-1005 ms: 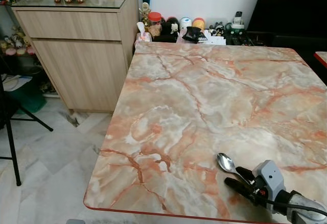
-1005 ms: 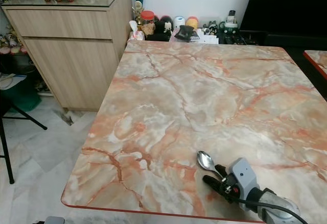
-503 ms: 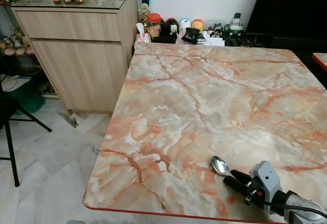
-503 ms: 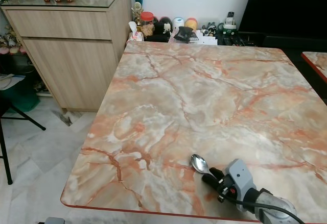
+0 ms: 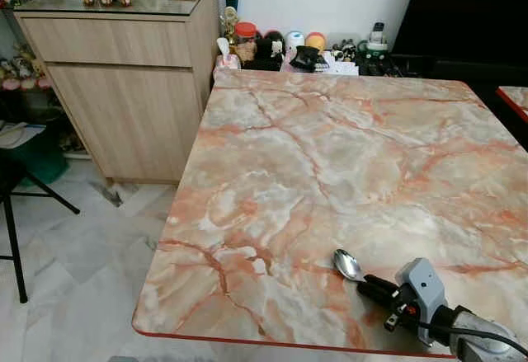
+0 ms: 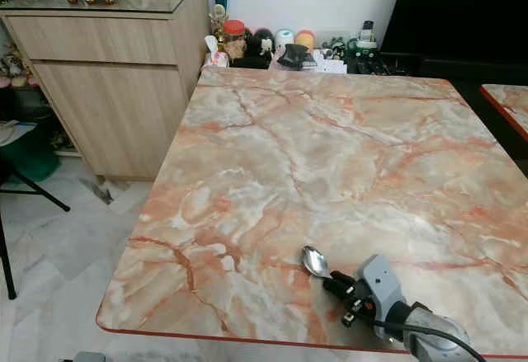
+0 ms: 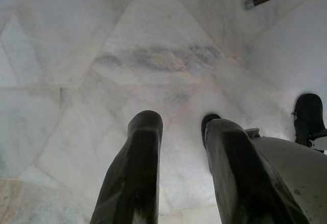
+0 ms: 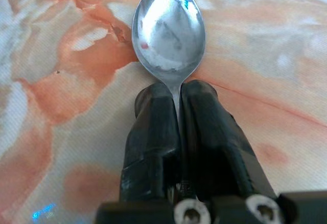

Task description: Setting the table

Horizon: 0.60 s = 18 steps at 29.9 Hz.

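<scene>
Near the front edge of the marble bench [image 5: 330,148], my right gripper [image 5: 368,284] (jaws clamped on the handle) had just closed on the spoon [image 5: 347,264] where it lay, ready to pick it up, while my left gripper [image 7: 179,147] hung part-open over the floor.

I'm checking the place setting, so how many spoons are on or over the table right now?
1. The spoon is clamped by its handle in the right gripper, bowl forward, near the front edge of the marble table.
</scene>
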{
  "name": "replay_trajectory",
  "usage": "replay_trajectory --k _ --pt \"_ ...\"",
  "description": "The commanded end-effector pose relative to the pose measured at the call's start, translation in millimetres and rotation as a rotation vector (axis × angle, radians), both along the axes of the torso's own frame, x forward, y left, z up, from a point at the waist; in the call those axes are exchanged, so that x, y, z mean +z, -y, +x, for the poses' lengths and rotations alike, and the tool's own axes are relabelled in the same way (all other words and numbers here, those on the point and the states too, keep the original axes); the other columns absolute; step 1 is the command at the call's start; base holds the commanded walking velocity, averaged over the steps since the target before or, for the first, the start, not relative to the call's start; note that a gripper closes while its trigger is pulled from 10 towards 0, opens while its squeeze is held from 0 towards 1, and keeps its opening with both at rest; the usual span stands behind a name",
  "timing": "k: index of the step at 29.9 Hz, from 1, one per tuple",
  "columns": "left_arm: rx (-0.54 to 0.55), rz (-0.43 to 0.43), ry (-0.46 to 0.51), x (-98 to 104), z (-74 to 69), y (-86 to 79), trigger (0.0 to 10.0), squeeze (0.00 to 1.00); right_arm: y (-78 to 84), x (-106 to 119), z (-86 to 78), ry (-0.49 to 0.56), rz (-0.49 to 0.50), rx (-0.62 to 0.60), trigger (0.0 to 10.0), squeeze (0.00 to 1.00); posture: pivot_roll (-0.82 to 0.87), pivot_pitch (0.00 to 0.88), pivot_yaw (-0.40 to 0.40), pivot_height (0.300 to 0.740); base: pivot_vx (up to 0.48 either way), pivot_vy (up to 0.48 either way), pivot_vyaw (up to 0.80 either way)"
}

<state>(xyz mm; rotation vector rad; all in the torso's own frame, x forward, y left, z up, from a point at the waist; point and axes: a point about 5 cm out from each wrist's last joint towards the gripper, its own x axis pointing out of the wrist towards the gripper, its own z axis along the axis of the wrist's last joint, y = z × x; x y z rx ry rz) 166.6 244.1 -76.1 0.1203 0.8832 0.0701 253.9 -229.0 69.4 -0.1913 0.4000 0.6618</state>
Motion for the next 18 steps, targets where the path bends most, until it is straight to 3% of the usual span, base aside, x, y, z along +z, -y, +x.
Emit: replay_trajectory --k 1,3,4,5,6,11,18 --pt "0.009 -0.013 -0.045 -5.6 -10.0 1.9 10.0 0.00 1.1 -12.7 -1.8 -0.045 -0.026 -0.050 0.0 0.00 -0.01 0.108 -0.007 0.740 0.000 0.000 0.00" --pt "0.005 -0.008 -0.047 -5.8 -10.1 2.0 10.0 0.00 1.0 -11.5 1.7 -0.019 -0.030 -0.078 0.0 0.00 -0.01 0.104 -0.007 0.740 0.000 0.000 0.00" --pt "0.005 -0.007 -0.048 -5.8 -10.3 2.1 10.0 0.00 1.8 -10.5 4.7 -0.004 -0.031 -0.107 4.4 0.00 -0.01 0.102 -0.007 0.740 0.000 0.000 0.00" --pt "0.005 -0.006 -0.048 -5.9 -10.4 2.1 10.0 0.00 2.3 -9.8 6.8 0.006 -0.032 -0.127 4.4 0.00 -0.01 0.102 -0.007 0.740 0.000 0.000 0.00" --pt "0.005 -0.006 -0.048 -6.0 -10.5 2.3 10.0 0.00 4.1 -3.3 13.8 0.073 -0.050 -0.177 10.0 0.00 -0.01 0.098 -0.007 0.740 0.000 0.000 0.00" --pt "-0.003 0.013 -0.048 -5.3 -9.7 0.8 10.0 0.00 13.9 43.4 42.1 0.361 0.031 -0.491 10.0 0.00 -0.03 0.072 -0.005 0.740 0.000 0.000 0.00" --pt "0.008 0.016 -0.028 -2.2 -4.3 -1.7 10.0 0.00 -11.4 67.7 41.9 0.523 0.103 -0.537 10.0 0.00 -0.02 0.045 -0.012 0.740 0.000 0.000 0.00"
